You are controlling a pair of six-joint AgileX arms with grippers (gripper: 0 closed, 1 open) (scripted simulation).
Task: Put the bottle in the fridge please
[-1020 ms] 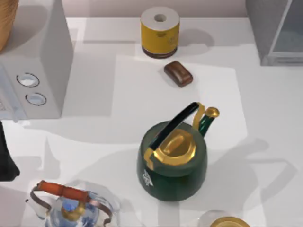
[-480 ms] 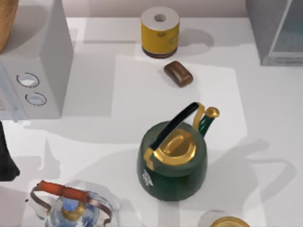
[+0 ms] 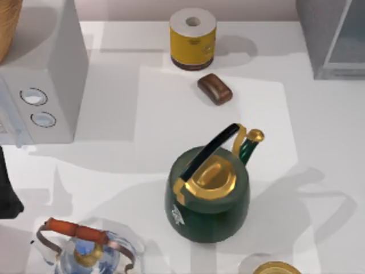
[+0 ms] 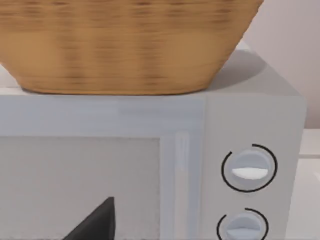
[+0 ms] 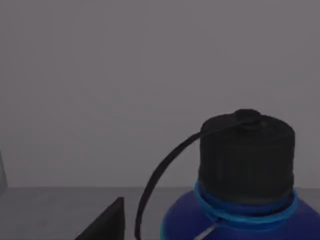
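The bottle [image 5: 235, 200] appears in the right wrist view: a blue body with a lighter blue ring under a black screw cap [image 5: 246, 150], and a thin black strap [image 5: 165, 165] looping down from the cap. It stands upright against a plain mid-grey surface. A dark finger tip of the right claw [image 5: 102, 222] pokes into that view near the bottle, apart from it; whether the claw is spread or closed cannot be told.

From above, the fridge [image 3: 333, 37] sits at the counter's far right corner, its glassy panel framed in pale grey. The counter [image 3: 319, 142] carries a green kettle [image 3: 208, 191] with a gold lid near the middle, a brown bar [image 3: 215, 89] beyond it, and a yellow roll [image 3: 193, 37] behind that. A glass teapot [image 3: 85, 251] with an orange handle stands at the near left, and a gold-rimmed thing [image 3: 274, 267] shows at the near edge.

The left arm [image 3: 8, 188] shows as a dark shape at the left edge. Its wrist view faces a light-grey box [image 4: 150, 165] with two round dials [image 4: 249, 169], a wicker basket [image 4: 125, 45] resting on top. One dark finger of the left claw [image 4: 95, 222] shows there; its state cannot be told either.
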